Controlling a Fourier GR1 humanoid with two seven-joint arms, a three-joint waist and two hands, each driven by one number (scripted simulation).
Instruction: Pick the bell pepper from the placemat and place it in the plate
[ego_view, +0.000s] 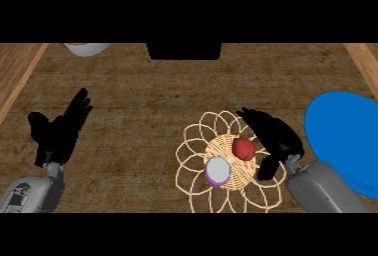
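Two grey forearms come in from the view's lower edge. The left forearm (33, 192) rises at the lower left corner, and its black left hand (55, 135) stands open, fingers straight and pointing up and slightly right, thumb spread off to the left. The right forearm (325, 187) enters at the lower right, angled up and to the left. Its black right hand (275, 137) is spread with relaxed fingers reaching up-left and the thumb hanging down to the lower left.
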